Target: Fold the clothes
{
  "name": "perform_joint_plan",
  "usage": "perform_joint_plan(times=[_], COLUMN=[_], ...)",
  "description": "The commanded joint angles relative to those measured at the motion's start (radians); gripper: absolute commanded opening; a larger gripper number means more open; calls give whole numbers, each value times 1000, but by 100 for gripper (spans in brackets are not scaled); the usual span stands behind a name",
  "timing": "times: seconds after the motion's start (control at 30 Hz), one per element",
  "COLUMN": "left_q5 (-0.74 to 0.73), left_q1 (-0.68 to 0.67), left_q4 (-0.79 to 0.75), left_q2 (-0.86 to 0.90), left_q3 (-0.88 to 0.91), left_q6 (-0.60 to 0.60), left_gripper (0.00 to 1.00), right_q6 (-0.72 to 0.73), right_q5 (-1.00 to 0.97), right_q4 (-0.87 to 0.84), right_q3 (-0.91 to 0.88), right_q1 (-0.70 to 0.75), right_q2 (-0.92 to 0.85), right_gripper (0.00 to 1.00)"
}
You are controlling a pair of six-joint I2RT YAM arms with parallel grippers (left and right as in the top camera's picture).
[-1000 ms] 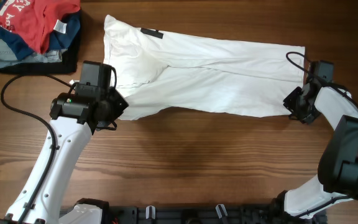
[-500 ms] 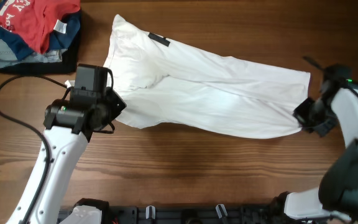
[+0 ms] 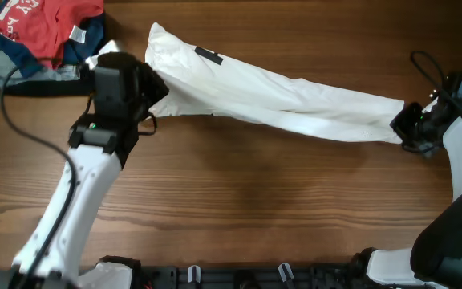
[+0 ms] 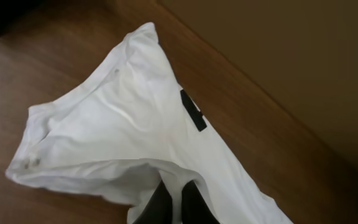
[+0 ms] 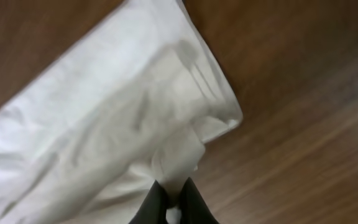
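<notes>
Presently the clothes (image 3: 279,100), one large white garment, lie stretched as a long narrow band across the table (image 3: 255,209). The band starts just beside the coloured pile (image 3: 38,36) of red, blue and grey items and runs well away from it toward the opposite side.

The left gripper (image 3: 155,88) stands at the end nearest the pile. Its fingers are pressed together on a fold of the lower edge, as the left wrist view shows.

The right gripper (image 3: 407,128) is at the end farthest from the pile. It is likewise pinched closed on a small tuck of fabric at the corner of the hem.

Judgement: an opposed hold at both ends serves to pull the cloth straight and flatten it, so that a fold can be made along a clean line. Folding proper appears under way.

Material: thin, soft, matt fabric, creasing easily. Long shallow wrinkles run lengthwise between the two grips, which suggests tension. The end near the pile is broader and rounded, with a seamed edge. The far end is squared off, with a stitched hem.

A small black label (image 4: 193,110), rectangular, sits on the upper surface toward the pile end.

Whether the middle of the band rests on the wood or hangs clear cannot be told.
</notes>
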State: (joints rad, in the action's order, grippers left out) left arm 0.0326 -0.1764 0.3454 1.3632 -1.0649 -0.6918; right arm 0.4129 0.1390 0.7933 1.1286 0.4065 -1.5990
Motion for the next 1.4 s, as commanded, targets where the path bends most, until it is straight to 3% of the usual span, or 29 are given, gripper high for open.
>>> perform_joint_plan(times=[0.0, 0.3, 0.83, 0.9, 0.93, 1.0, 1.03, 1.13, 1.17, 1.3, 1.37], left_q5=[3, 32, 24, 18, 17, 17, 18, 18, 18, 18, 24], left_q1=[4, 4, -31, -31, -31, -31, -31, -30, -29, -17, -14], left_q4=[-103, -447, -666, -663, -653, -630, -617, -557, -532, -389, -333], left_q2=[113, 248, 507, 517, 518, 518, 518, 515, 513, 454, 410], left_q3=[-3, -3, -3, -3, -3, -3, -3, -3, -3, -3, -3], left_q6=[90, 139, 138, 138, 139, 138, 138, 139, 139, 225, 251], left_gripper=[4, 4, 4, 13, 34, 87, 99, 100, 100, 100, 100], right_q6=[-18, 10, 1, 2, 2, 3, 3, -3, -10, -47, -47], right_q5=[34, 34, 34, 34, 34, 35, 34, 34, 33, 2, -45], right_q4=[-66, -185, -219, -229, -233, -243, -245, -261, -268, -286, -261], right_q3=[17, 17, 17, 17, 17, 17, 17, 17, 17, 17, 17], right_q1=[-16, -28, -29, -29, -29, -29, -30, -30, -29, -29, -29], right_q2=[8, -87, -173, -174, -174, -174, -174, -178, -178, -178, -178], right_gripper=[4, 4, 4, 4, 4, 4, 4, 4, 10, 79, 83])
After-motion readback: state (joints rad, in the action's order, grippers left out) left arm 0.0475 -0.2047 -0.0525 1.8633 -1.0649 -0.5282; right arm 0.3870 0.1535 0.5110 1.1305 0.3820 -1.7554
